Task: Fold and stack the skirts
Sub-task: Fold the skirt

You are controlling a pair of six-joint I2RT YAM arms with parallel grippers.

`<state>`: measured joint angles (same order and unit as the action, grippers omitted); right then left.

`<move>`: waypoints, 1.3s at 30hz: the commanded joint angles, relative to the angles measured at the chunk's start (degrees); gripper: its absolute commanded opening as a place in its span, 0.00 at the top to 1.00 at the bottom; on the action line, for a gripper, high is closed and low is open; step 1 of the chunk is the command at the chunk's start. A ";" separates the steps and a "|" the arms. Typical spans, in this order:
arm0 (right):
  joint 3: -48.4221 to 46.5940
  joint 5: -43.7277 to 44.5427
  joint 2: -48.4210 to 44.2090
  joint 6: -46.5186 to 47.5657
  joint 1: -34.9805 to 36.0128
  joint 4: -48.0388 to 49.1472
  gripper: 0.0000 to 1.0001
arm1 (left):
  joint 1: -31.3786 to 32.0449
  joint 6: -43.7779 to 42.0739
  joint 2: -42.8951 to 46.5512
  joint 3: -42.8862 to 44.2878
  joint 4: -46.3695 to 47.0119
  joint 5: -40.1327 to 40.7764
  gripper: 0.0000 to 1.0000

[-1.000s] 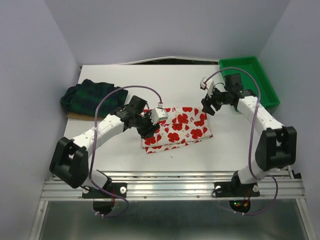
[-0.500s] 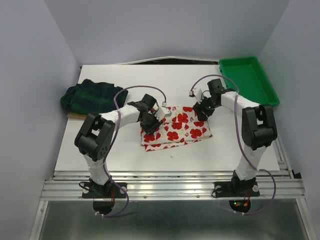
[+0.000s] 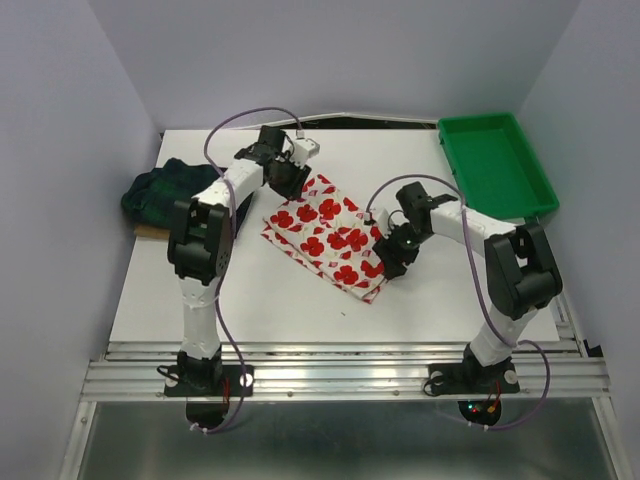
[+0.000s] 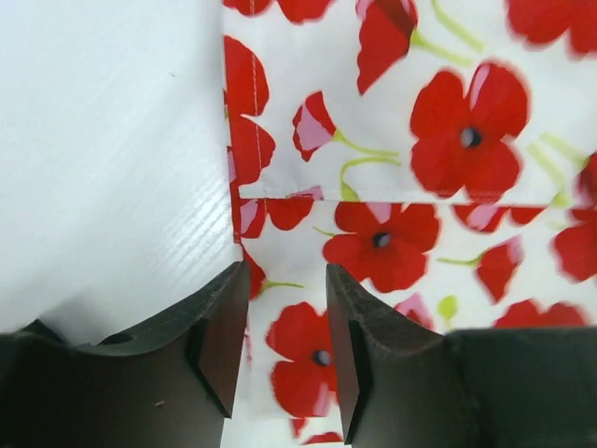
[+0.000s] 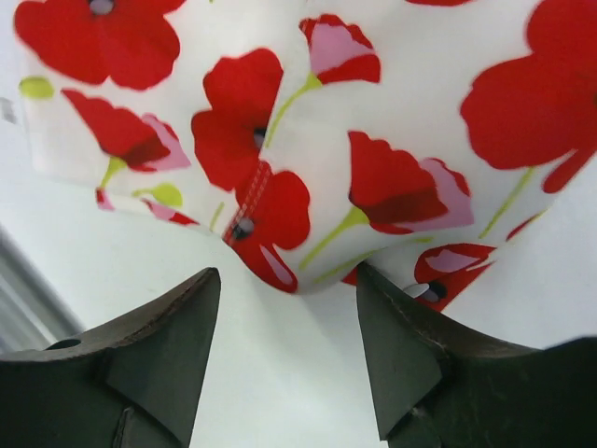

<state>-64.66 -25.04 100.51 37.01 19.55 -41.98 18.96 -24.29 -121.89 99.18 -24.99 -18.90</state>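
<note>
Flagging what's obscured first: plaid skirt (image 3: 158,195) sits bunched at the far-left edge of the table (image 3: 420,150), its right side covered by the left arm (image 3: 205,225). A tan strip (image 3: 150,232) shows under its near edge, can't make out what it is. Mid-table, floral skirt (image 3: 325,232) lies folded and flat on a diagonal from far-left to near-right, apart from the plaid one, with the gap partly masked by that arm. The middle of its far-left end is hidden under the left gripper (image 3: 288,178) and its near-right corner under the right gripper (image 3: 392,258). Left wrist view: fingers (image 4: 219,345) stand a little apart, poppy print lying flat and undistorted in the gap, the cloth's side edge running in beside the left finger. The tips are masked by the fingers' own bulk, so can't tell whether they touch the cloth, but no fold is nipped between them. A hem line crosses the cloth beyond the tips, with another layer showing below it. Right wrist view: fingers (image 5: 159,345) are spread wide. A rounded skirt corner with a short stitched line sits in the gap over bare table, clear of both pads as far as visible. The rest of the cloth runs off the top of the view. Green tray (image 3: 478,121) sits at the far-right corner of the table.
</note>
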 commanded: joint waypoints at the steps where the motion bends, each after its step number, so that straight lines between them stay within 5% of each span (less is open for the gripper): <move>1: -7.65 -8.71 -2.07 -12.30 0.75 -3.82 0.35 | -3.22 7.75 11.91 -2.29 2.30 -10.09 0.49; 8: -16.90 -8.01 -2.60 -25.50 2.41 3.56 0.46 | -10.17 37.34 31.52 -34.61 22.86 -19.34 0.49; 13: -14.45 -2.66 -2.51 -24.27 10.75 2.43 0.51 | -10.87 49.77 36.71 -44.31 26.73 -10.65 0.52; 16: -11.02 0.33 -4.09 -24.01 15.49 4.61 0.51 | -11.05 52.50 37.16 -45.91 27.45 -7.05 0.47; 17: -9.27 2.43 -4.18 -23.83 16.74 5.58 0.51 | -11.05 52.59 36.90 -45.91 27.54 -6.42 0.30; 19: -8.20 4.02 -4.18 -23.92 18.85 6.20 0.51 | -11.14 53.38 35.58 -45.91 27.89 -5.54 0.19; 39: -5.47 12.73 0.12 -25.68 29.75 7.88 0.56 | -12.37 54.88 23.36 -42.49 28.95 -4.92 0.18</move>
<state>-70.65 -13.80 99.26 11.55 47.62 -35.53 6.98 29.98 -98.52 54.15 2.35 -23.49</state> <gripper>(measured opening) 0.445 0.819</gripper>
